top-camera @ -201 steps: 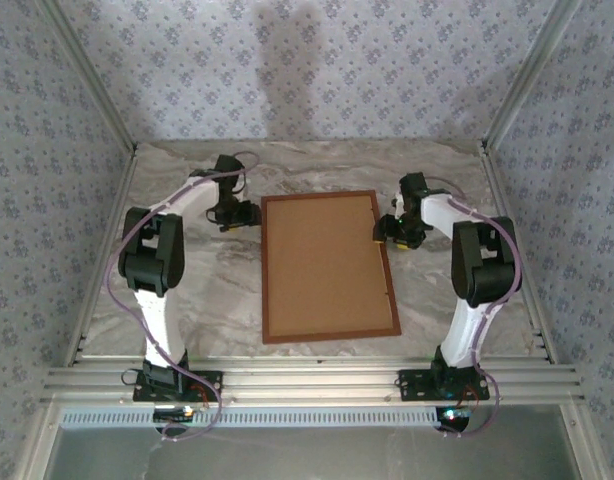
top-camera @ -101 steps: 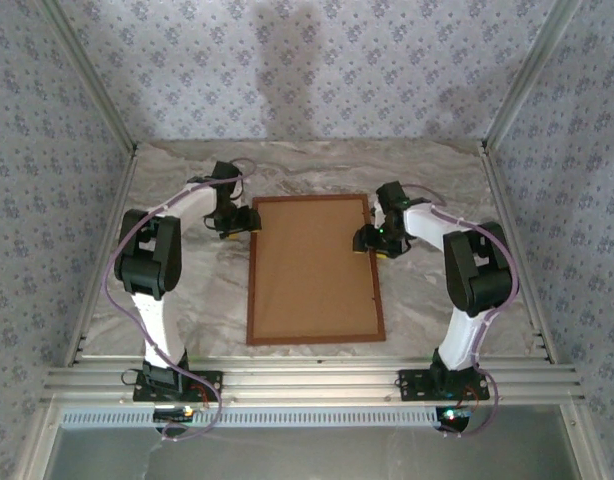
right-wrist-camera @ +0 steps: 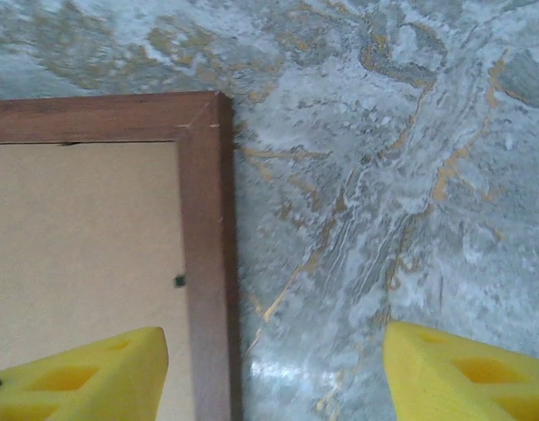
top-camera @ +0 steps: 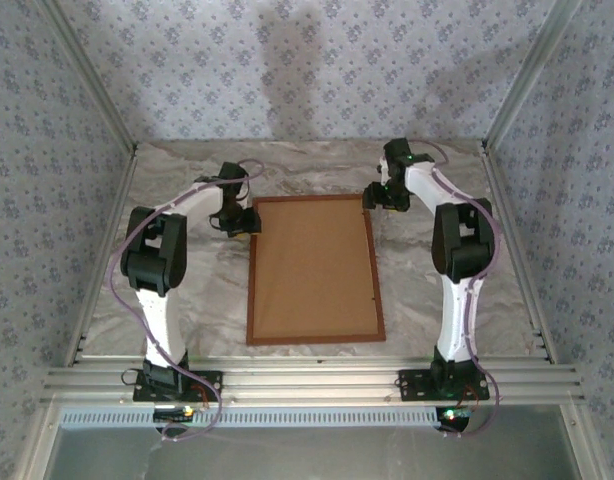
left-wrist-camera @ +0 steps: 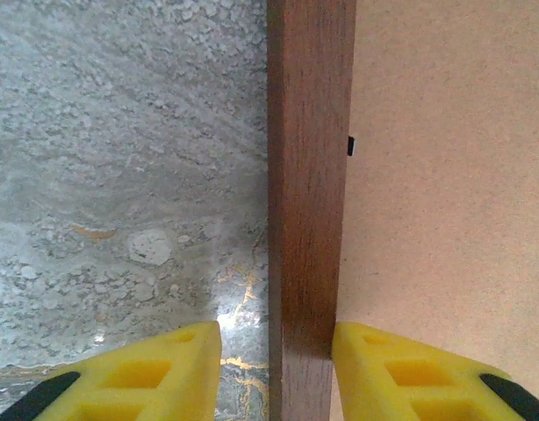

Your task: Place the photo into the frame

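The frame (top-camera: 251, 290) lies face down at the table's middle, its reddish-brown moulding round a plain brown backing board (top-camera: 312, 265). The photo is hidden. My left gripper (top-camera: 249, 222) is at the frame's upper left. In the left wrist view it (left-wrist-camera: 276, 344) straddles the left rail (left-wrist-camera: 309, 175): the right finger (left-wrist-camera: 401, 368) touches the rail's inner edge, while the left finger (left-wrist-camera: 147, 377) stands a gap away. My right gripper (top-camera: 375, 196) hovers wide open over the frame's top right corner (right-wrist-camera: 204, 114), gripping nothing.
The marble-patterned table (top-camera: 187, 290) lies bare on both sides of the frame. Patterned walls and metal posts close in the back and sides. An aluminium rail (top-camera: 307, 380) with the arm bases runs along the near edge.
The frame slid left and squared up. My right gripper left the right rail and moved back to the top right corner. The left jaws narrowed round the left rail.
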